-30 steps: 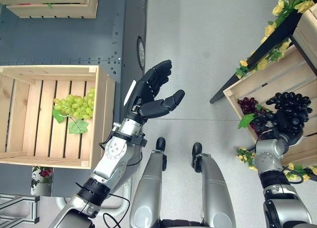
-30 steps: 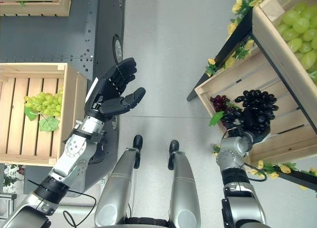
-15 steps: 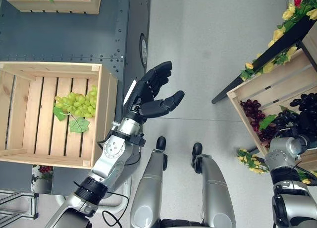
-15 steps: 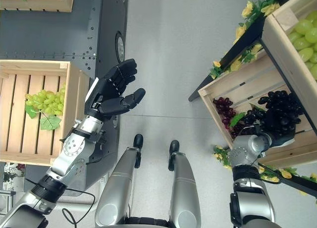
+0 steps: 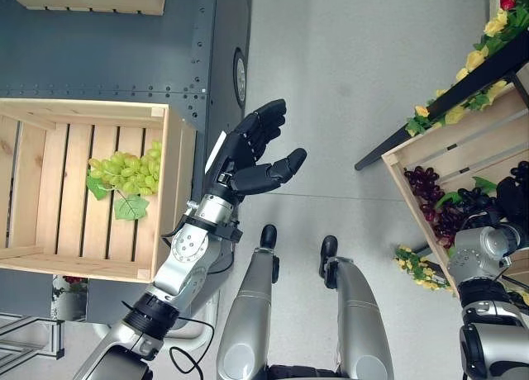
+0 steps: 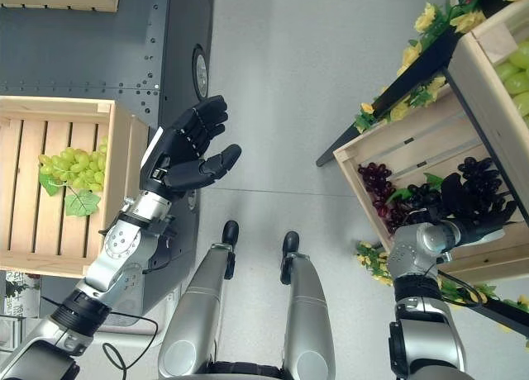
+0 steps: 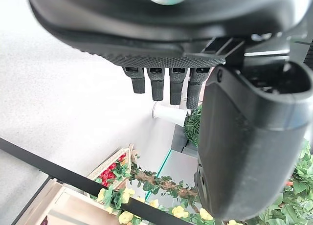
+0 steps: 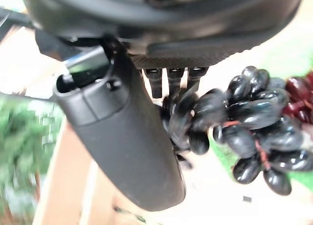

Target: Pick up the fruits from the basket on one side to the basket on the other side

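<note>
Right hand point(image 6: 463, 205) has carried the black grapes point(image 6: 482, 178) farther right inside the right crate point(image 6: 397, 144), fingers opening to let go of them. Left hand point(image 5: 252, 153) stays mid-air, fingers apart, empty. Green grapes point(image 5: 124, 172) lie in left crate point(image 5: 169, 198).

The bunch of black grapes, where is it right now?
The bunch of black grapes is at the robot's right hand, over the slanted wooden crate on its right side, beside the dark red grapes.

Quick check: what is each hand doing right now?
Left hand: open, empty, raised over the floor.
Right hand: opening to let go of the bunch of black grapes.
</note>
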{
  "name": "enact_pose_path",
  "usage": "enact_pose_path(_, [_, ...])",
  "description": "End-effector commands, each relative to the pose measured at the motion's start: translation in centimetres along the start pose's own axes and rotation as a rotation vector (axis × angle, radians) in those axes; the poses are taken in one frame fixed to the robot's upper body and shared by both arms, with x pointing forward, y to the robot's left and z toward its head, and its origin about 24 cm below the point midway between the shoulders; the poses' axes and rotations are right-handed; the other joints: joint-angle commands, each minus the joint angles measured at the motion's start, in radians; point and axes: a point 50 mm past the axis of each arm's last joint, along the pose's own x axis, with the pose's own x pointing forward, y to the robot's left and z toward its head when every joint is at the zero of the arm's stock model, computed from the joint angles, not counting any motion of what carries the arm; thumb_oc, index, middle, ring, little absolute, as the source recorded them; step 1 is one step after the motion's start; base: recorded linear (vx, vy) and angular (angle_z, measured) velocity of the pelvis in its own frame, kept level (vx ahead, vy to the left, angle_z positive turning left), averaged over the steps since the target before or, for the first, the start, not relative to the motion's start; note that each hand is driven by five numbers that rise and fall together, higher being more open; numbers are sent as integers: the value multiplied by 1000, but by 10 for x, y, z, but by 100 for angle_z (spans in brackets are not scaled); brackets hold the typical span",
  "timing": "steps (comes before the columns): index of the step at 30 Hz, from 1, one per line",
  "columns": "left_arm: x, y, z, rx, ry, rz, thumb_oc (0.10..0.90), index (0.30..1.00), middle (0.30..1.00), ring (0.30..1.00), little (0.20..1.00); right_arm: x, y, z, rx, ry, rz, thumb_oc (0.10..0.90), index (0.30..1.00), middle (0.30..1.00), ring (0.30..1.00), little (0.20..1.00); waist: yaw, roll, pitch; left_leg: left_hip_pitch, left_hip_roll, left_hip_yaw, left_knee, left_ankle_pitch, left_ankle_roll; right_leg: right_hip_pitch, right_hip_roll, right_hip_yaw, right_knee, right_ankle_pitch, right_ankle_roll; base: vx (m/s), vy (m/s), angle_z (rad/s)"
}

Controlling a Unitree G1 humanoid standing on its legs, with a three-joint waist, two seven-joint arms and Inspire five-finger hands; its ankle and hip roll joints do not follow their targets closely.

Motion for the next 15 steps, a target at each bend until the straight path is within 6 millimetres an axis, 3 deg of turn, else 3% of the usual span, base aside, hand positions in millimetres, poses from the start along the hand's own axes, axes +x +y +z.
enact_pose_path(1, [12,-16,50,9,-257,-112,800,900,900,900,900,23,0,57,-333,-309,-53,800,900,900,900,900,-12,-29,-16,2,-86,138,4,-56,93,49,54,-81,-71,99,-58,0,0,0])
enact_pose_path(7, [4,-13,49,14,-247,-103,800,900,900,900,900,25,1,68,-434,-367,-54,800,900,900,900,900,-14,-38,-16,9,-84,138,-8,-63,98,51,59,-77,-79,95,-55,0,0,0])
enact_pose_path(15, [5,-14,50,10,-263,-96,800,900,900,900,900,-17,45,103,-322,-592,117,800,900,900,900,900,-33,-38,-16,14,-90,146,-34,-55,105,36,63,-56,-87,97,-49,-19,47,-1])
